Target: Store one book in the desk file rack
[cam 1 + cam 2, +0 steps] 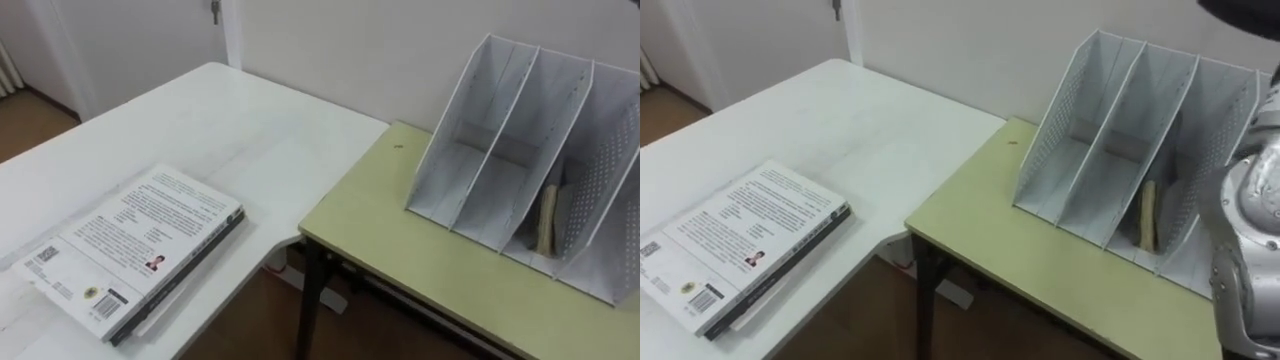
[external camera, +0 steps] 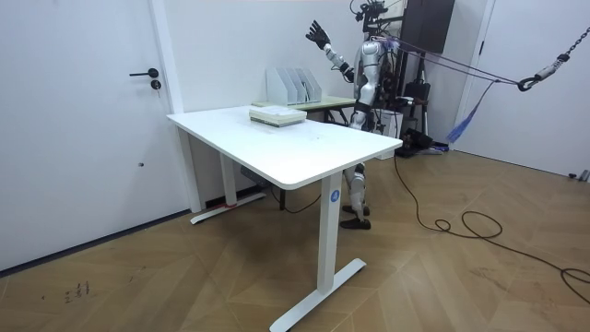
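Two books lie stacked flat, the top one a white paperback (image 1: 135, 245) with its back cover up, near the edge of the white table (image 1: 210, 120). The grey file rack (image 1: 520, 150) stands on the green desk (image 1: 400, 235) against the wall. Its left and middle slots hold nothing, and a thin tan book (image 1: 547, 220) leans in the right slot. In the room view I stand behind the desks with my right hand (image 2: 318, 35) raised high above the rack (image 2: 295, 85), fingers spread and holding nothing. My right forearm (image 1: 1250, 230) rises at the right eye view's right edge. My left arm hangs by my body.
The white table meets the green desk edge to edge, with the floor and a dark desk leg (image 1: 308, 300) below them. A wall runs behind the rack. A closed door (image 2: 83, 120) is at the room view's left.
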`<state>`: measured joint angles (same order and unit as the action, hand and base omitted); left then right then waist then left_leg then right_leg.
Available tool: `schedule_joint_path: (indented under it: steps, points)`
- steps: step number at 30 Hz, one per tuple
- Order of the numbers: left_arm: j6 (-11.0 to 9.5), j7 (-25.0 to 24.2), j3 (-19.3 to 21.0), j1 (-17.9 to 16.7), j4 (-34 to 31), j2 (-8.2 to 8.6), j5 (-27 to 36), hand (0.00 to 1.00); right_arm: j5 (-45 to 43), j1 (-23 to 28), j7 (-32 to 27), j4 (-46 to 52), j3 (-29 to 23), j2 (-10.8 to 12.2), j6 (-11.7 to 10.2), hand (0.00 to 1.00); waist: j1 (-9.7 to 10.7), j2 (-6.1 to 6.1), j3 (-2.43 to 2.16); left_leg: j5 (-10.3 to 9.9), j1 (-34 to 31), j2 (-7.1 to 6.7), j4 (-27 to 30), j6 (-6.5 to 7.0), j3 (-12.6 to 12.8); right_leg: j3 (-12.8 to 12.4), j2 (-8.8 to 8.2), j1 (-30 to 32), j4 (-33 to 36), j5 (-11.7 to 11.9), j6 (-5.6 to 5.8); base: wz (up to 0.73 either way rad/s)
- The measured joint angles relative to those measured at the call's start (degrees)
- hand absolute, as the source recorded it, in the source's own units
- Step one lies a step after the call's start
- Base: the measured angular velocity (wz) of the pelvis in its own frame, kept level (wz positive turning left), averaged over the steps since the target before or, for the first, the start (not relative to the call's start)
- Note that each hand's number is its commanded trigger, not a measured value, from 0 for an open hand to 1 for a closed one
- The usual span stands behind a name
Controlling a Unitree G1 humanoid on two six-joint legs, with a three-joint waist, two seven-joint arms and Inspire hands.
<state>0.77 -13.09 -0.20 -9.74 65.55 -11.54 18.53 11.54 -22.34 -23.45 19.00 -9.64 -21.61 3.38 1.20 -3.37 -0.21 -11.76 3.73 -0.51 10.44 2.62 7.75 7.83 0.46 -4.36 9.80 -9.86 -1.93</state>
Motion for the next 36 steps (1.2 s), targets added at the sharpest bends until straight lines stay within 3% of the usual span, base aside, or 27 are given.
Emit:
schedule_joint_path:
  steps: [6, 10, 16, 22, 25, 28, 33, 36]
  points:
    - [0.0, -0.7, -0.1, 0.0, -0.1, -0.12, 1.0, 0.00, 9.5, 4.6, 18.3, 2.3, 5.3, 0.0, 0.8, 0.00, -0.2, -0.24, -0.02, 0.0, -0.1, 0.18, -0.2, -0.01, 0.1, 0.1, -0.32, 0.3, 0.1, 0.0, -0.04, 0.00]
    - [0.5, -1.5, -0.1, 0.4, -0.2, -0.23, 1.2, 0.00, 12.7, 10.2, 31.4, 2.0, 10.0, -0.5, 3.8, 0.00, -0.5, -0.49, -0.09, 0.0, -0.1, 0.26, -0.7, -0.04, 0.2, 0.1, -0.26, 0.6, 0.0, 0.0, -0.04, -0.02]
    - [1.8, -2.7, -1.6, 1.5, -0.1, -1.53, 1.2, 0.00, 10.4, 13.6, 48.4, -0.5, 15.4, -1.3, 8.4, 0.00, -1.9, -1.37, 0.17, 0.0, -0.2, 0.22, -0.7, -0.04, 0.0, 0.4, -0.29, 0.5, 0.0, 0.0, -0.04, 0.01]
    - [3.0, -4.2, -4.5, 4.0, 0.0, -3.13, 2.1, 0.00, 5.3, 15.5, 62.2, -5.9, 21.8, -2.4, 9.3, 0.00, -4.9, -2.58, 0.25, 0.0, -0.1, 0.28, -0.7, -0.05, 0.1, 0.2, -0.29, 0.6, 0.0, 0.0, -0.06, 0.00]
    - [3.8, -4.9, -4.5, 5.1, 1.0, -3.14, 2.2, 0.00, -1.4, 18.5, 67.6, -10.5, 24.4, -2.4, 9.6, 0.00, -6.5, -2.80, 0.22, 0.0, -0.1, 0.16, -0.7, -0.03, 0.0, 0.2, -0.39, 0.5, 0.0, 0.1, -0.04, 0.02]
    - [4.2, -5.2, -5.6, 5.4, 0.7, -3.30, 2.2, 0.00, -6.9, 19.9, 71.2, -15.6, 26.7, -2.4, 11.1, 0.00, -6.9, -2.64, 0.34, 0.0, -0.3, 0.08, -0.6, 0.01, -0.3, 0.5, -0.48, 0.5, 0.0, 0.1, -0.04, 0.05]
    - [4.2, -5.0, -6.8, 6.1, 0.8, -3.57, 2.1, 0.00, -10.5, 21.8, 73.2, -27.3, 27.3, -2.2, 11.3, 0.00, -6.9, -2.31, 0.43, 0.0, -0.5, 0.11, -0.2, 0.00, -1.0, 1.6, -0.57, 0.3, 0.0, 0.1, -0.04, 0.07]
    - [4.3, -4.9, -6.7, 6.3, 0.8, -3.31, 2.0, 0.00, -13.4, 23.5, 73.4, -32.0, 27.0, -1.8, 11.7, 0.00, -7.0, -1.81, 0.77, 0.0, -0.9, 0.11, -0.1, 0.00, -0.9, 1.7, -0.58, 0.5, 0.0, 0.1, -0.04, 0.00]
